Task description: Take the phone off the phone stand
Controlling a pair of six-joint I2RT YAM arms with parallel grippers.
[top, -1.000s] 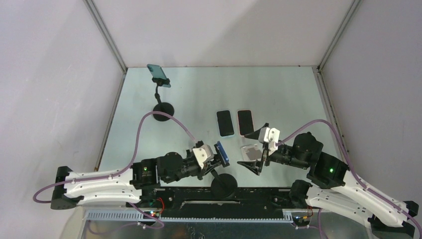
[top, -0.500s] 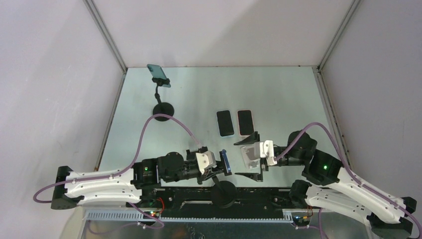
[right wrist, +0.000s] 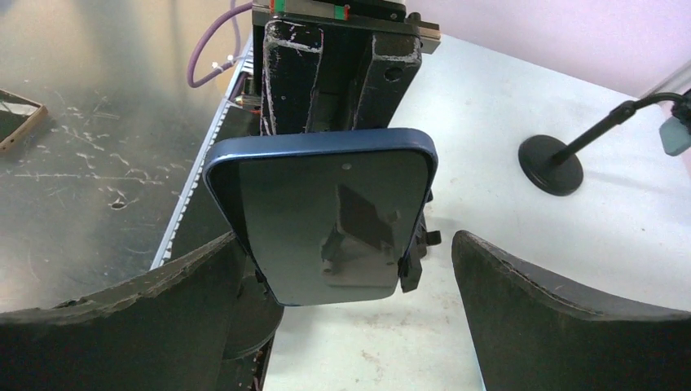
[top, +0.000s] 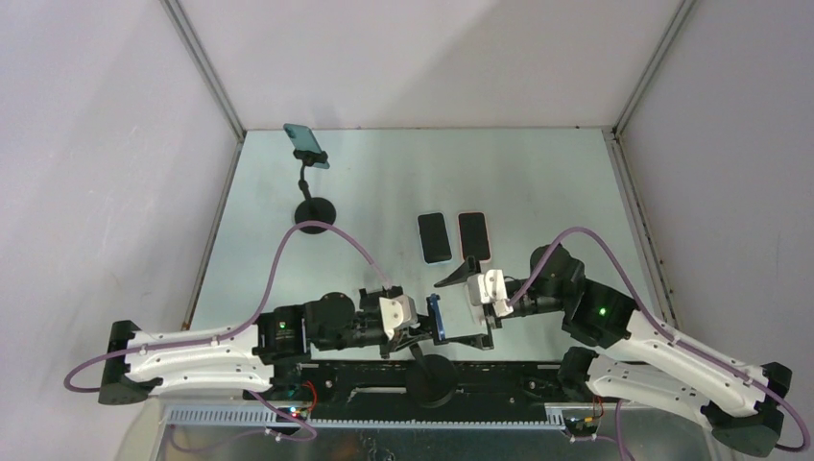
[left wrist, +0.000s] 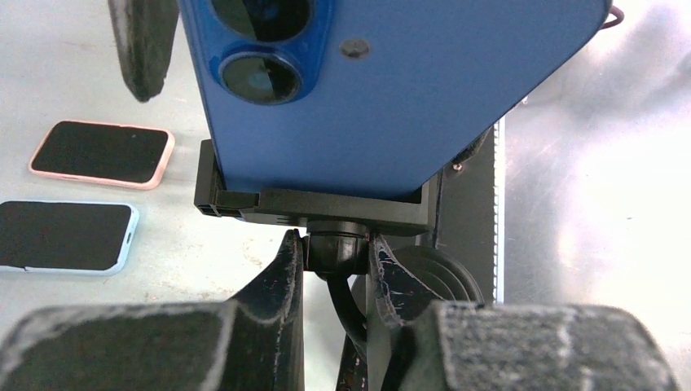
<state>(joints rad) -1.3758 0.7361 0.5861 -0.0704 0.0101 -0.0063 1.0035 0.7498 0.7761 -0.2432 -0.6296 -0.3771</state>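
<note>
Right gripper [right wrist: 346, 244] spread around the blue phone [right wrist: 334, 216], left gripper [left wrist: 334, 249] pinching the phone stand [left wrist: 326, 208].

The phone sits in the stand's black clamp, between the two grippers. Its dark screen faces the right wrist camera and its blue back, with two lenses, faces the left. The right fingers [right wrist: 521, 318] stand wide on either side of the phone's edges, apart from it. The left fingers [left wrist: 285, 269] are pressed onto the ball joint just under the clamp, directly behind the phone. The stand's round base [top: 432, 376] lies below the left gripper at the table's [top: 557, 182] near edge. Beyond the right gripper, a pink-cased phone [left wrist: 102, 153] and a light-blue-cased phone [left wrist: 65, 236] lie flat side by side, screens up. Well beyond the left gripper stands a second stand [top: 313, 209] carrying a teal phone [top: 307, 144].
</note>
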